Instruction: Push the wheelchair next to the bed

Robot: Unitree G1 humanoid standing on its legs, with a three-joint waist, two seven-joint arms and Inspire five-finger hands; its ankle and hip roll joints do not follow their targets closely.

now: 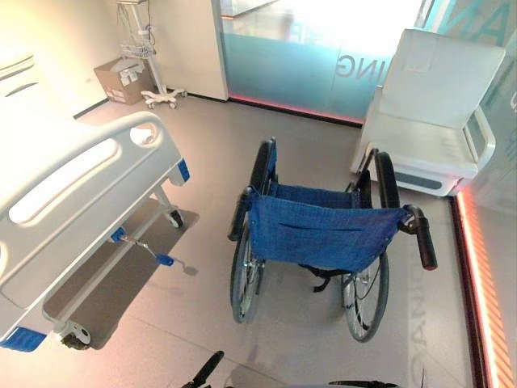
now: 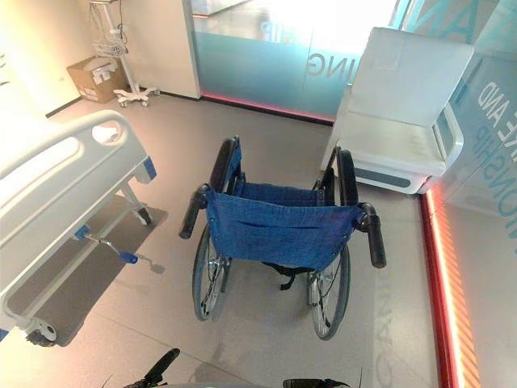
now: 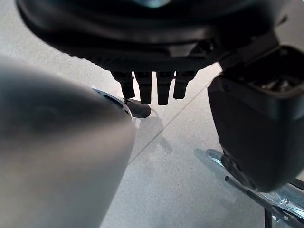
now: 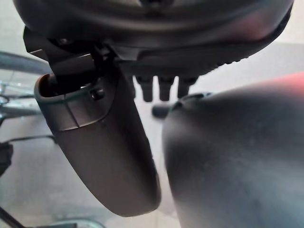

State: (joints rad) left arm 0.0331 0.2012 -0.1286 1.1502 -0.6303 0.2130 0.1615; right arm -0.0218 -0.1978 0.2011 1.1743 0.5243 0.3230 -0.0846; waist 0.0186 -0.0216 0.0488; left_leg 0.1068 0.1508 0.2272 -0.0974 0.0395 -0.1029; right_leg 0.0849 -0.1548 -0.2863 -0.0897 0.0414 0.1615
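Observation:
The wheelchair stands mid-floor with its blue cloth back toward me and its black push handles sticking out at either side. The bed, white with blue corners, lies to its left, a strip of floor apart from it. My left hand shows at the near edge, short of the left handle. In its wrist view the left hand has straight fingers and holds nothing. My right hand hangs open too, its thumb free, behind the chair's right side.
A white recliner chair stands at the back right, close to the wheelchair's front. A blue crank handle juts from under the bed. A cardboard box and a wheeled stand sit by the far wall. A glowing red strip lines the right wall.

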